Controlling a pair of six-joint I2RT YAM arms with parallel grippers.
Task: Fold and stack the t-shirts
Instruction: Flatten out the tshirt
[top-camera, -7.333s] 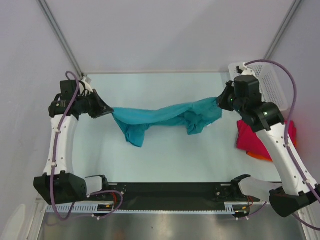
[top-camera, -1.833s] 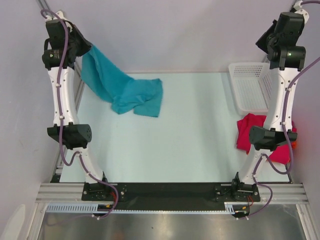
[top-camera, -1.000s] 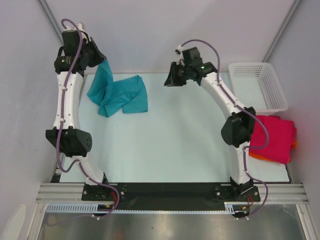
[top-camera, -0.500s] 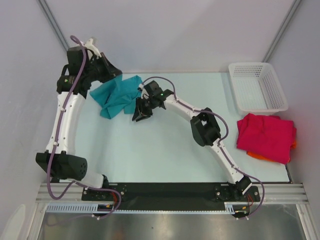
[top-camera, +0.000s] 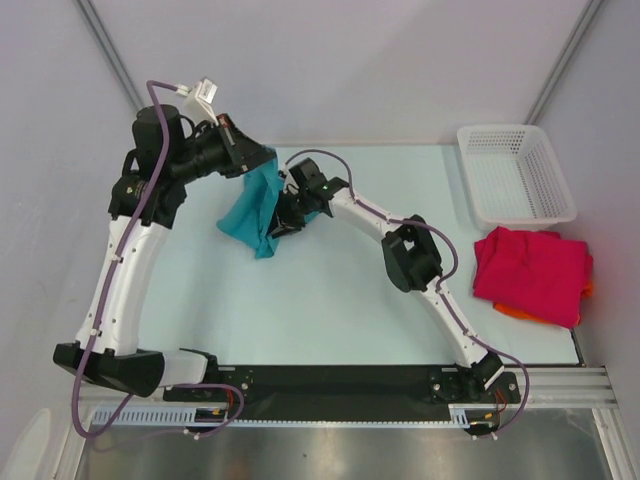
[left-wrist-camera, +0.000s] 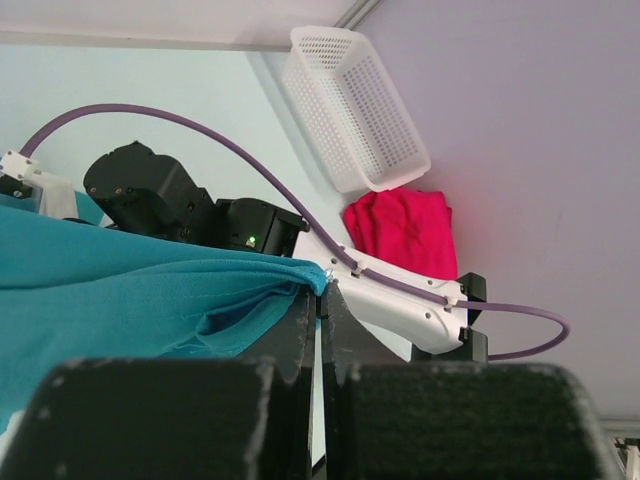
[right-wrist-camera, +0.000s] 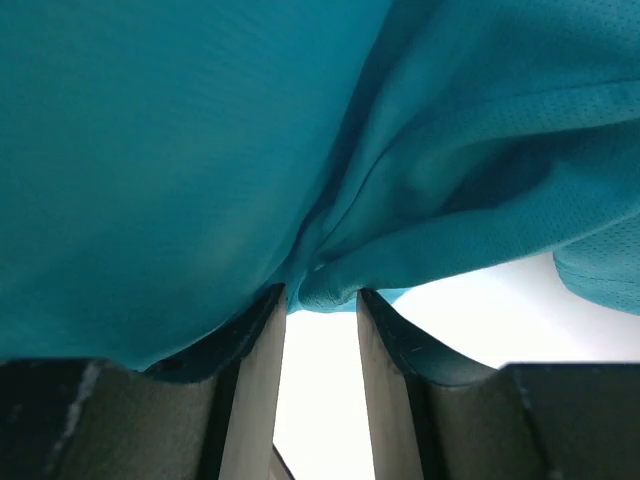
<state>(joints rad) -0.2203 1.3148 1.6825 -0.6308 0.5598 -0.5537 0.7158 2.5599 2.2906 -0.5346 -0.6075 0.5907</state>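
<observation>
One teal t-shirt (top-camera: 252, 212), well left of basket (top-camera: 515, 175), hangs bunched: left gripper (top-camera: 262, 160) jaws pinch its edge; right gripper (top-camera: 283, 222) jaws slightly parted at fold. Crimson t-shirt (top-camera: 530, 275) near basket.

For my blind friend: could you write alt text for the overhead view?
The left gripper holds up a crumpled teal cloth t-shirt while the right gripper reaches its edge; a crimson-pink cloth t-shirt lies by a white mesh basket.

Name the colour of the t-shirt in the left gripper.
The t-shirt is plain teal; the right wrist view shows it best.
</observation>
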